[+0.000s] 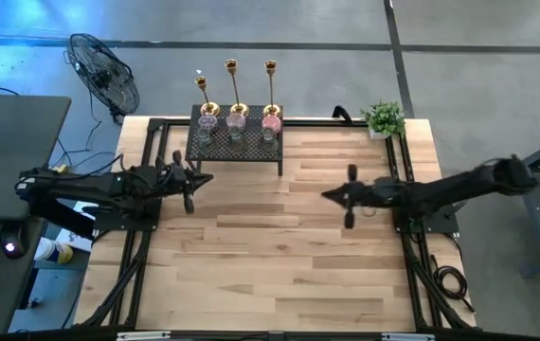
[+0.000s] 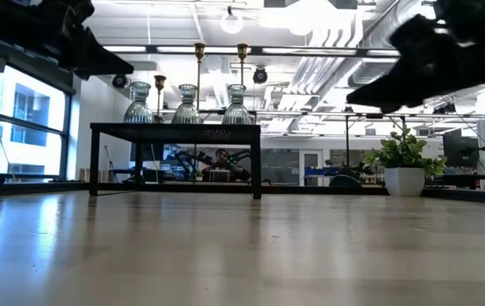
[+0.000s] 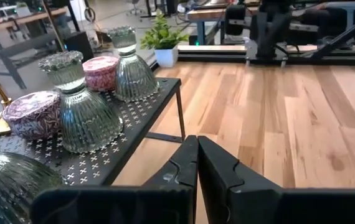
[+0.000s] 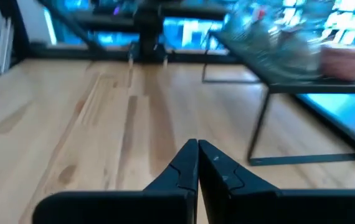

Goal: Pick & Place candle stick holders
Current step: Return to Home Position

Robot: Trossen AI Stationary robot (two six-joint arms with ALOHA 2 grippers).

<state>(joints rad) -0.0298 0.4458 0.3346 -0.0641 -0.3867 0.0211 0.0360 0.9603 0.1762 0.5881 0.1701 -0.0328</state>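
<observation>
Table [image 1: 279,246]: plant [image 1: 384,117], rack [image 1: 237,152] bearing candle holders [image 1: 237,120]

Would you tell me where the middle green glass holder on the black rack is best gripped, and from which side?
Probably at the narrow neck of the middle glass holder, just under its flared rim; the ribbed skirt below widens too much to close on. Come from the rack on its table-side edge, since a patterned candle sits behind it.
</observation>
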